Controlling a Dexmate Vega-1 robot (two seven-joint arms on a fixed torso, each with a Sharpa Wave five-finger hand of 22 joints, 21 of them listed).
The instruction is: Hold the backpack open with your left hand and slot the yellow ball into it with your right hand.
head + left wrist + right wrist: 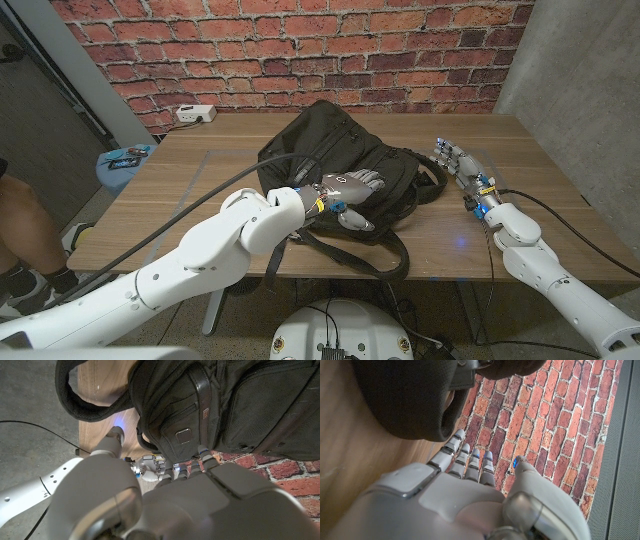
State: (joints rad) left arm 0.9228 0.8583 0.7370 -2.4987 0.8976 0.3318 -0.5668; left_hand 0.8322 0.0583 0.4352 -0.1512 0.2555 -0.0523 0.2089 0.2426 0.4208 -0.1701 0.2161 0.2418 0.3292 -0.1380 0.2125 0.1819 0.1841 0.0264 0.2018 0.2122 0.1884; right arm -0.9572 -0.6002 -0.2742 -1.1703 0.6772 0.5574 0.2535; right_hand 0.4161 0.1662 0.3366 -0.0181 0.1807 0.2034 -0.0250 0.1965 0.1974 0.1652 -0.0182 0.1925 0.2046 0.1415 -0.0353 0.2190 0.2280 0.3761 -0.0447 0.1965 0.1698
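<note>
Black fabric backpack (345, 175) lies on the wooden counter (200, 200) under the left hand (350, 190), grip unclear, while the empty, spread right hand (455, 160) waits beside it; with no yellow ball seen, the slotting may stall.

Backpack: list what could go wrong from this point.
1. The left hand rests on top of the backpack with no opening visible, so it may only press the fabric rather than hold the bag open.
2. A shoulder strap loops over the table's near edge; pulling could drag the bag off.
3. The right hand is empty beside the bag, and no yellow ball is visible.
</note>
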